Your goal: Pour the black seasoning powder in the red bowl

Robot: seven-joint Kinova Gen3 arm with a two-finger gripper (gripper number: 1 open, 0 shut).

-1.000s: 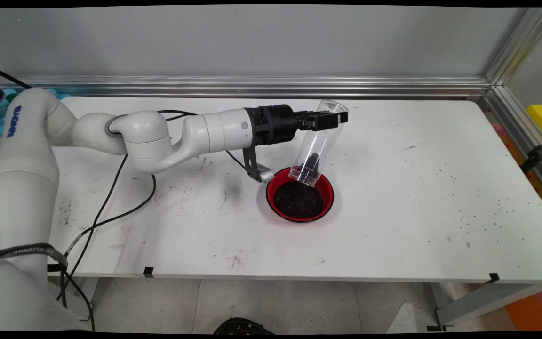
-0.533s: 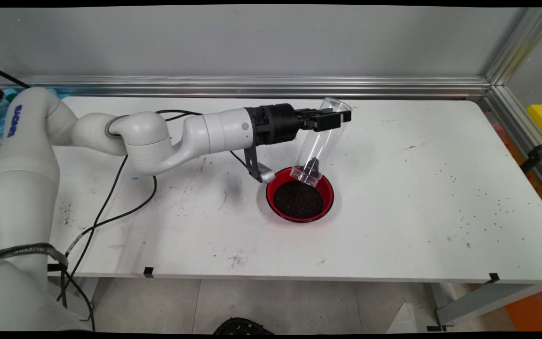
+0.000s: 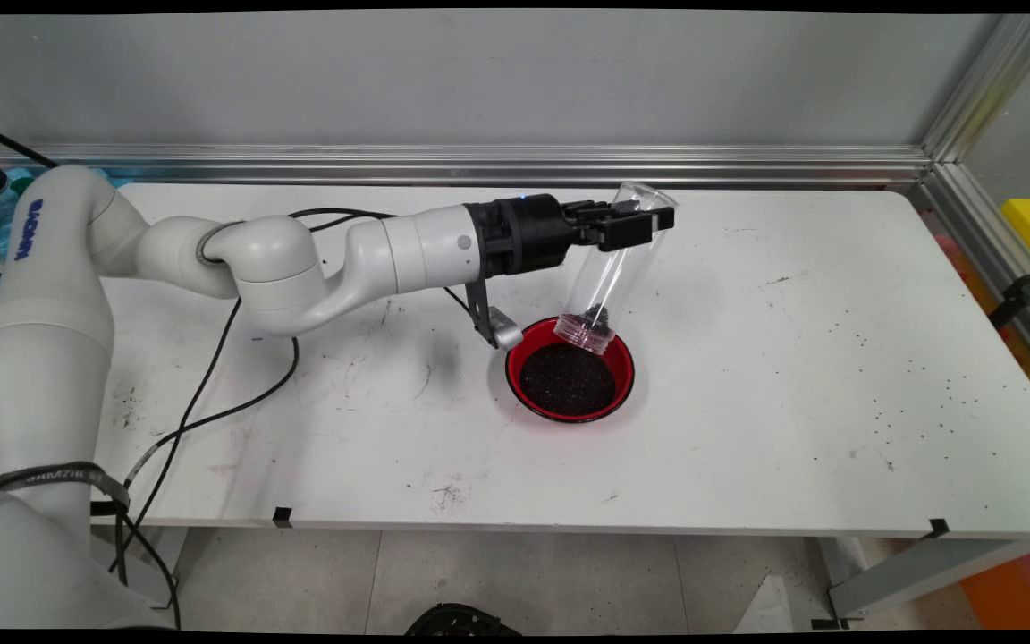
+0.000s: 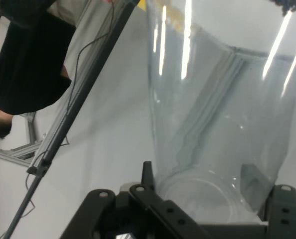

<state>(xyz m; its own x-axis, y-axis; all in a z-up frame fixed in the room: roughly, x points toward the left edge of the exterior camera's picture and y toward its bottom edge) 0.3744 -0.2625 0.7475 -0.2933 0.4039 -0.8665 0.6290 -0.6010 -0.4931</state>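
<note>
While tilted mouth-down over red bowl (image 3: 570,368) rim, clear tube (image 3: 609,277) pinched between fingers (image 3: 627,222).

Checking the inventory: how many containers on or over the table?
2: a red bowl of dark grains on the table, and a clear tube tipped over it in the gripper.

my white arm reaches level across from the left, wrist straight. my black gripper (image 3: 636,219) points right, its two fingers (image 4: 150,186) clamped on something clear.
</note>
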